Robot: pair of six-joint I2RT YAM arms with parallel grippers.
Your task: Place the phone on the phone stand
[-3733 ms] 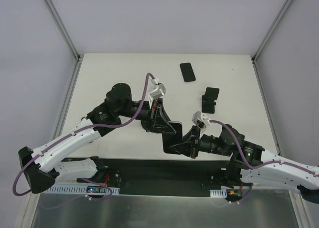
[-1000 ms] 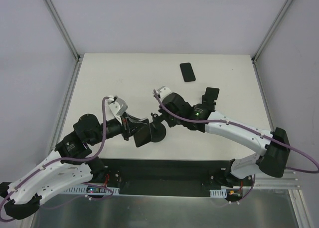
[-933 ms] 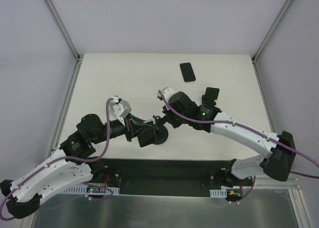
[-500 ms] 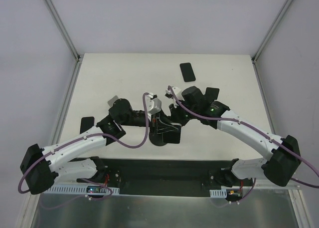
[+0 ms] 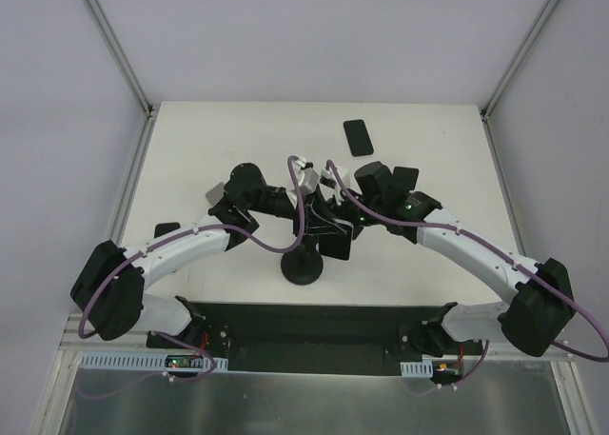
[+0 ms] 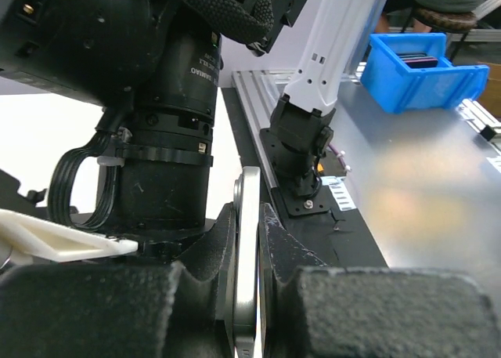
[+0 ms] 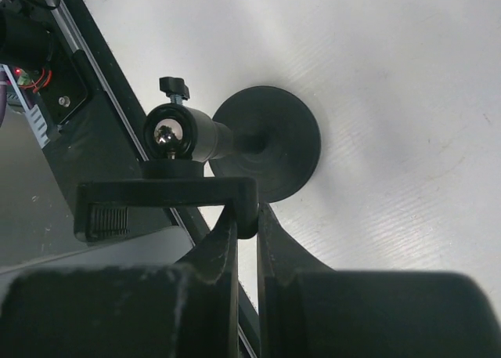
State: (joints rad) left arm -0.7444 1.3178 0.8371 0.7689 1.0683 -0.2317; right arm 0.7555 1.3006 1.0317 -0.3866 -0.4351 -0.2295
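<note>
Both clamped: left gripper [image 6: 247,217] on phone [image 6: 248,283], probably, right gripper [image 7: 246,217] on round-based mount [image 7: 275,142]; spare phone [image 5: 358,137] beyond

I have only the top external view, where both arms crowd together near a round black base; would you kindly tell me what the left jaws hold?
Observer: On the left gripper, the jaws are shut on the phone, seen edge-on.
Operator: And the right jaws?
Observer: On the right gripper, they pinch a black clamp bar.
Operator: What joins that bar to the base?
Observer: A ball joint with a small thumbscrew, on a neck rising from the round base.
</note>
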